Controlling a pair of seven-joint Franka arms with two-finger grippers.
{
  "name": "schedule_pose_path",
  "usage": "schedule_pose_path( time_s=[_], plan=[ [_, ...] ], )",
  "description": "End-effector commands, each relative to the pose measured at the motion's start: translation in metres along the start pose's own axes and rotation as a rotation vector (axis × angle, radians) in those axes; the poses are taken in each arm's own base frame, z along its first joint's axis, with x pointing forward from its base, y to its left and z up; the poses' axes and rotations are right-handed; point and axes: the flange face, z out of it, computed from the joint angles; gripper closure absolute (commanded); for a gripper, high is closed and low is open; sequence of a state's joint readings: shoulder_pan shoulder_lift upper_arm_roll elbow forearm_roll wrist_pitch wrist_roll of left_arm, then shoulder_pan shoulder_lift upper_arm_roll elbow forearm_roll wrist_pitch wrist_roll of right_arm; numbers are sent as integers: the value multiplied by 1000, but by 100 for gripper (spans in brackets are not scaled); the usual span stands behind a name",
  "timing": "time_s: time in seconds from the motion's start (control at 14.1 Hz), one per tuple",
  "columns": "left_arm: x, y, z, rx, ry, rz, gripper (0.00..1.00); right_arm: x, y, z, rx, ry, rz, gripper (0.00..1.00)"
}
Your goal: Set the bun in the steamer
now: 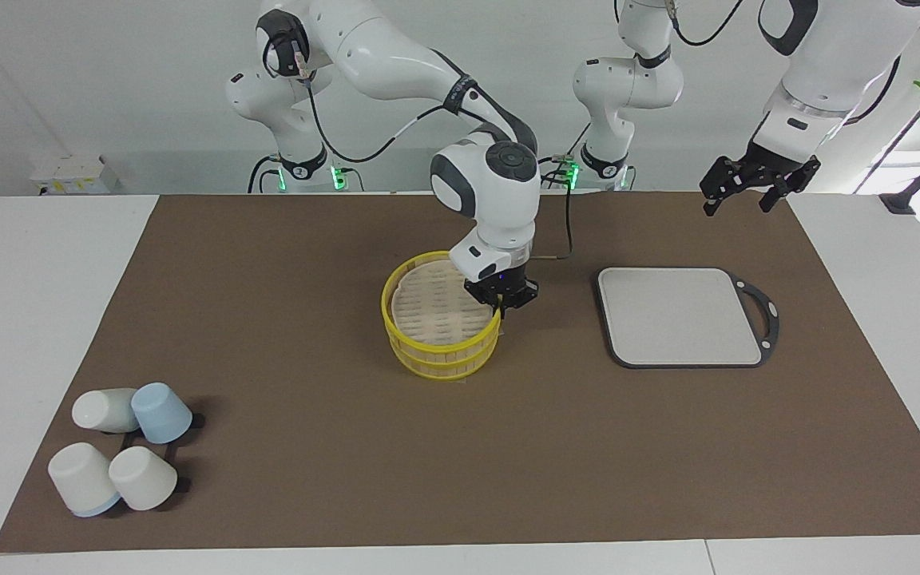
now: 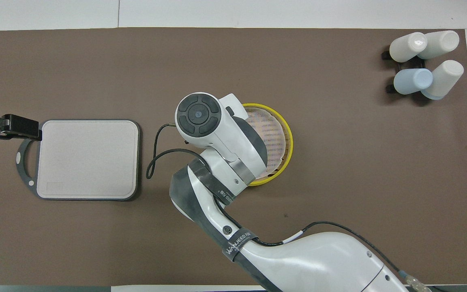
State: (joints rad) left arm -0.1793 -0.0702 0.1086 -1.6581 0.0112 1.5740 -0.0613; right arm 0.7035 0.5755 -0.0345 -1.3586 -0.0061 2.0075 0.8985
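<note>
The bench (image 1: 284,479) with its brown mat is mostly bare, and honestly the bun is nowhere to be seen in either view, not on the grey board (image 1: 680,315) toward the left arm's end and not on the mat. The steamer (image 1: 442,319) sits mid-bench with its pale woven top showing, so it looks like the lid is on — if the bun is already inside, the pictures can't confirm it.

The right gripper (image 1: 501,304) is down at the steamer's rim on the side toward the board, fingers pressed together, apparently pinching the yellow edge of the lid. Best guess: it's either seating the lid or about to lift it, can't tell which.

The left gripper (image 1: 754,185) waits up in the air over the mat's corner near the board's handle, fingers spread and holding nothing.

The four cups (image 1: 120,447) sit by their black rack at the right arm's end, well apart from everything — not involved.
</note>
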Motion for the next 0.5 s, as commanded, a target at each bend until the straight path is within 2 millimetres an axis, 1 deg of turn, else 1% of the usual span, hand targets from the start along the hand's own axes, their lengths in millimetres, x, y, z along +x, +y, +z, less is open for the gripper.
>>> schedule_pose_path(
  time_s=[0.0,0.07,0.43],
  plan=[
    [-2,-1,0,-17,25,7,0,-2,6,-5,14,10,13,100],
    [-1,4,-1,-17,31,13,0,-3,5,-5,14,10,12,100],
    [-2,7,0,-17,30,16,0,-7,5,-2,14,7,9,100]
  ],
)
